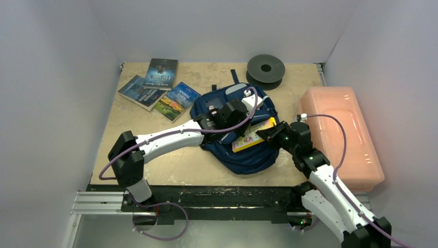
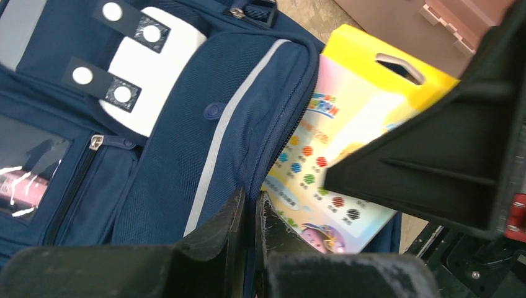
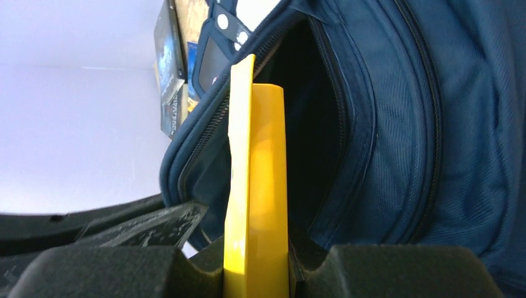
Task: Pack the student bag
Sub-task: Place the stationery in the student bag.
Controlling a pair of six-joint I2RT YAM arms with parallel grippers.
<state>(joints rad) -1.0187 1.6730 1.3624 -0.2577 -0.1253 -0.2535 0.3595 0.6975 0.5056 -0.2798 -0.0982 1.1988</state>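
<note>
Found student bag (image 1: 253,157) at middle of desk (image 1: 129,121), mouth open. Noted left hand (image 2: 249,205) pressed together on its zip edge, right hand (image 3: 257,261) pinching yellow pack (image 3: 257,186) at the opening. Could snag pack corner on zipper lip, or drop the fabric and close the mouth.

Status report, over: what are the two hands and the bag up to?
Left hand holds student bag open by its rim. Right hand shut on yellow booklet, partly inside the opening. Nothing blocking.
</note>
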